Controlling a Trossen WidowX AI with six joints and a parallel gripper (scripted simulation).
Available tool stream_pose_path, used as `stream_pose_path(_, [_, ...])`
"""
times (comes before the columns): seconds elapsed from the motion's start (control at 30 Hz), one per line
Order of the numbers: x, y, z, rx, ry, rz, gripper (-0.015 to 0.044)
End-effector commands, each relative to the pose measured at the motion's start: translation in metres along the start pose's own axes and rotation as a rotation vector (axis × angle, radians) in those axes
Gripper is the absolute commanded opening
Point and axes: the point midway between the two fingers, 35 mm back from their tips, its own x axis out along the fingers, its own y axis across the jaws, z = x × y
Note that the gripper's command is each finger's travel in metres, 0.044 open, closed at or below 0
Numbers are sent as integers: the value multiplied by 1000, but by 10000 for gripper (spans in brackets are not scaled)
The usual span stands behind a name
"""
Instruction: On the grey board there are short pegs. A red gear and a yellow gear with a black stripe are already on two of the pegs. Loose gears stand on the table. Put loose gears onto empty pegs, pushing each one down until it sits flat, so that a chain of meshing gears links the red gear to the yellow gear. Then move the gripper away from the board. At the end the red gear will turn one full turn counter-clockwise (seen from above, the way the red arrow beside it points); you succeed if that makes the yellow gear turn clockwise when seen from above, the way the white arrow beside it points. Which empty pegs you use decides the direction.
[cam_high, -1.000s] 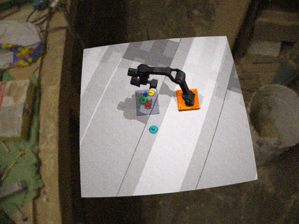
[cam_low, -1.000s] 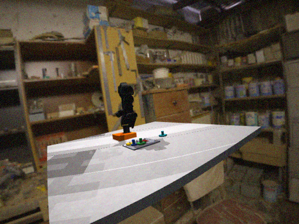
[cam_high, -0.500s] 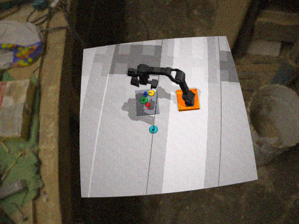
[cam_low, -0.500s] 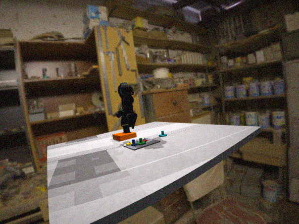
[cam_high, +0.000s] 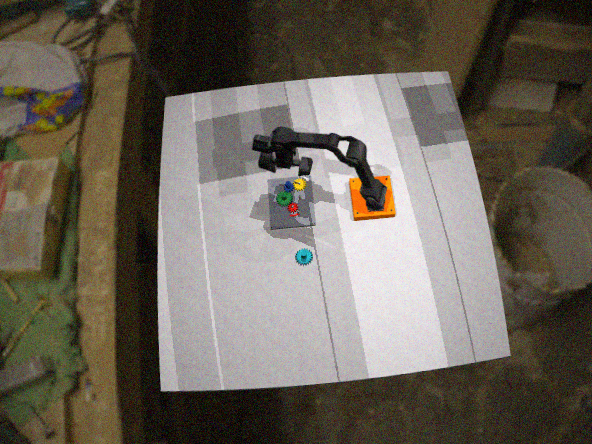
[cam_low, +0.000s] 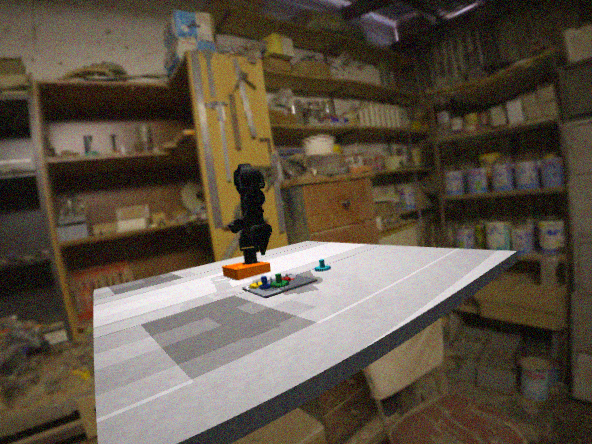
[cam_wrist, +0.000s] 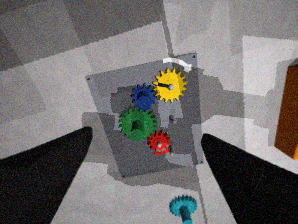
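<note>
Wrist view: nearest, the pincer (cam_high: 286, 164) (cam_low: 254, 247) (cam_wrist: 148, 135) stands spread wide with nothing between its fingers, above the grey board (cam_high: 280, 220) (cam_low: 302, 285) (cam_wrist: 135, 160). The cyan gear (cam_high: 304, 256) (cam_low: 322, 268) (cam_wrist: 183, 205) stands on the table off the board's near edge. Farther on come the red gear (cam_high: 295, 207) (cam_low: 287, 279) (cam_wrist: 159, 143), the green gear (cam_high: 284, 198) (cam_low: 278, 283) (cam_wrist: 137, 124) to its left, then the blue gear (cam_high: 289, 186) (cam_low: 264, 283) (cam_wrist: 143, 97), and farthest right the yellow gear (cam_high: 299, 186) (cam_low: 254, 285) (cam_wrist: 170, 86). An empty peg (cam_wrist: 171, 119) shows right of the green one. The neighbours look meshed; two gears between the ends should turn yellow clockwise, but the cyan one is probably still to be placed. Placing seems unfinished, and full seating is hard to confirm. The step in hand looks like withdrawal: next, lift straight up and move away from the board, brushing no gear.
</note>
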Motion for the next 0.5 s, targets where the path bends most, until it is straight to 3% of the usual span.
stream_pose_path(0.0, [0, 0, 0, -4, 0, -1, 440])
stream_pose_path(0.47, [-2, -1, -11, -4, 0, -1, 440])
